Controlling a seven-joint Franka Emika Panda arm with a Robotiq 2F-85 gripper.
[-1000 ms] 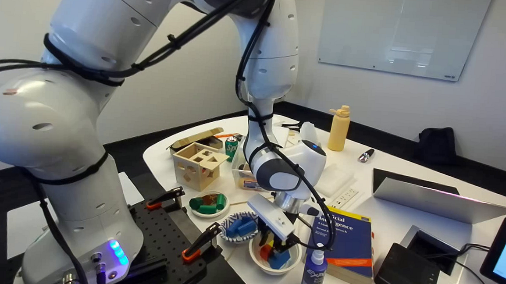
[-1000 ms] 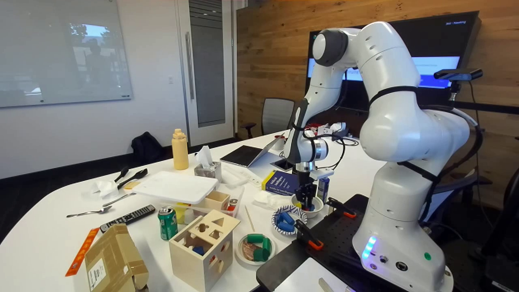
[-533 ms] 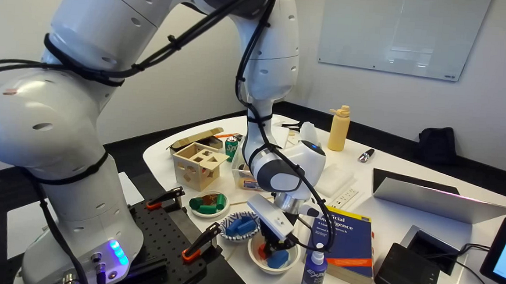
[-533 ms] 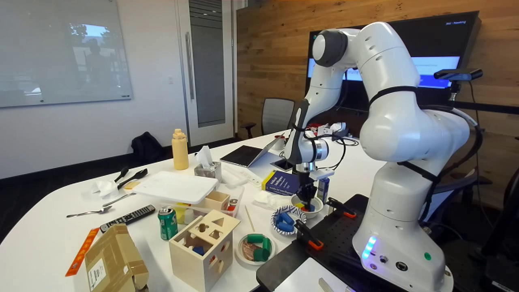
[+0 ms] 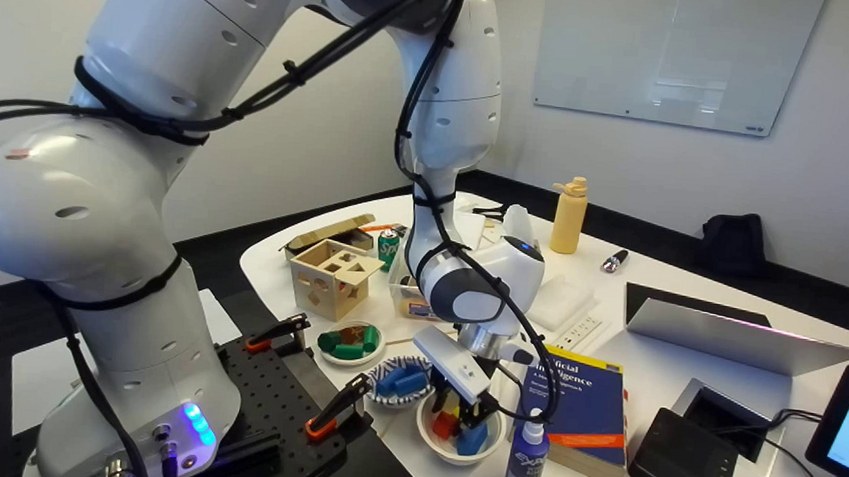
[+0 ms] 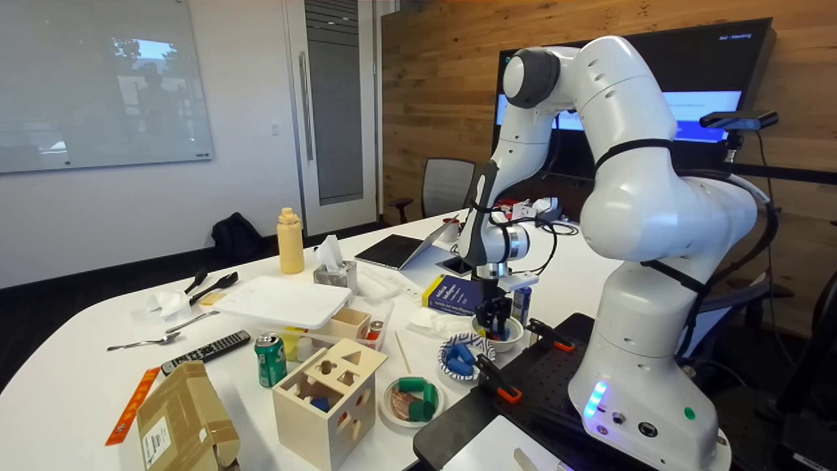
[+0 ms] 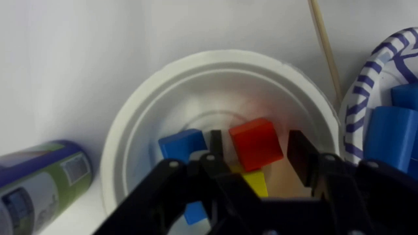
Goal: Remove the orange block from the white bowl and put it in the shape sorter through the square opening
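Observation:
The orange block (image 7: 258, 145) lies tilted in the white bowl (image 7: 222, 56), partly over a yellow block (image 7: 256, 186). It also shows in an exterior view (image 5: 445, 425). A blue block (image 7: 183, 143) lies beside it, outside my left-hand finger in the wrist view. My gripper (image 7: 256, 143) is open, reaching down into the bowl. Its fingers stand on both sides of the orange block with gaps visible. In both exterior views my gripper (image 5: 457, 411) (image 6: 494, 327) is over the bowl. The wooden shape sorter (image 6: 307, 418) stands apart, with shaped holes in its top and sides.
A patterned bowl (image 7: 354, 114) with blue blocks is close beside the white bowl. A spray bottle (image 7: 45, 182) and a thick blue book (image 5: 584, 396) stand on the other side. A plate (image 5: 350, 362) with green blocks lies near the sorter. A can (image 6: 270, 360) stands behind it.
Half a second ago my fingers looked closer together beside the orange block; now they are spread, as they were one second ago. The arm has barely moved.

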